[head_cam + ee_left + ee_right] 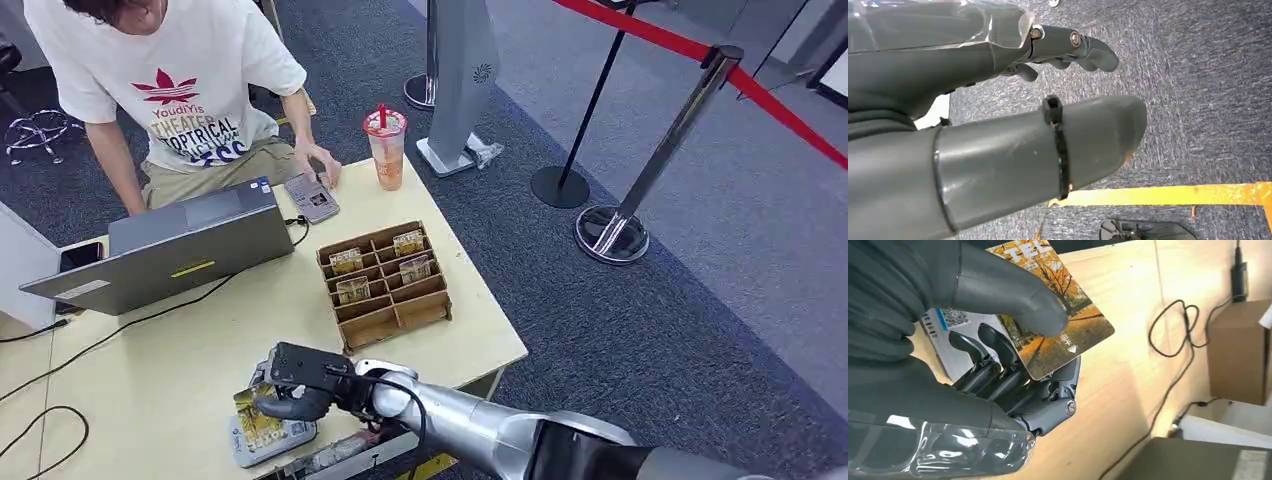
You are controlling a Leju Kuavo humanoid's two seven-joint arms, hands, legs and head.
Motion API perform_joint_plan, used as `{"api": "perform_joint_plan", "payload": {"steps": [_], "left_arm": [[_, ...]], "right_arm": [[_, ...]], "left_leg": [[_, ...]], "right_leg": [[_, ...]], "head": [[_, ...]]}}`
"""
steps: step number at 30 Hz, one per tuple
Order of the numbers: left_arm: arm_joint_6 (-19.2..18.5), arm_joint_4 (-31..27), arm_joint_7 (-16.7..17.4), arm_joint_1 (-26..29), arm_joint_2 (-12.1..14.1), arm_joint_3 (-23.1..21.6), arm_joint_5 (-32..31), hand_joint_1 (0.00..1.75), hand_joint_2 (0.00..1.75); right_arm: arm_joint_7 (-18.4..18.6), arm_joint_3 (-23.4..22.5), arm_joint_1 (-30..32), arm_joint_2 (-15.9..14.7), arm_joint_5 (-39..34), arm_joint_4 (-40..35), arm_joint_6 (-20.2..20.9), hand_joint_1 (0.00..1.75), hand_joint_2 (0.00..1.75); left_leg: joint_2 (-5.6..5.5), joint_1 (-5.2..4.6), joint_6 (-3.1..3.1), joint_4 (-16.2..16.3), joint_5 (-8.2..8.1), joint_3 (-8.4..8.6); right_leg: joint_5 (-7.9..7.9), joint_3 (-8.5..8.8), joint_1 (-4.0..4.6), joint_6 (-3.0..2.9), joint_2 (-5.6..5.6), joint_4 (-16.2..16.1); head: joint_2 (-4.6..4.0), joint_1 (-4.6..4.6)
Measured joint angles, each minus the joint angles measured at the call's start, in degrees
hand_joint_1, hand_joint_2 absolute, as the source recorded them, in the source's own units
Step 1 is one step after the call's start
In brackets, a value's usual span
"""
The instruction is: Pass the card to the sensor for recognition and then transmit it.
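The card carries a photo of autumn trees in orange and yellow, with pale block letters along one edge that I can't read and a few small characters near a corner. I see it pinched in my right hand, the thick grey thumb pressing on its printed face and the darker fingers curled beneath it. In the head view the right hand holds the card low over the card reader, a flat grey-white device at the near edge of the pale wooden table; whether card and reader touch I can't tell. The reader's white face bears a blue strip and a QR-style code, too small to read.

My left hand hangs over dark carpet beside a yellow floor line, fingers apart and holding nothing.

Further back on the table stands a brown cardboard organiser with cards in 4 of its compartments. Beyond it are a plastic cup of orange drink with a red straw, an open grey laptop, and a person in a white T-shirt reading "YoudiYis THEATER", with one hand on a small grey device.
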Motion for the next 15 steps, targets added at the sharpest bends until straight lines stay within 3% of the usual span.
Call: {"api": "perform_joint_plan", "payload": {"steps": [15], "left_arm": [[-0.46,0.0,0.52,-0.01,0.07,0.11,-0.68,0.0,0.0]], "right_arm": [[-0.55,0.83,-2.41,1.03,-3.02,10.71,-0.04,1.75,1.75]], "left_leg": [[0.01,0.0,0.0,0.0,0.0,0.01]], "right_leg": [[0.0,0.0,0.0,0.0,0.01,0.0]], "head": [[0.0,0.02]]}}
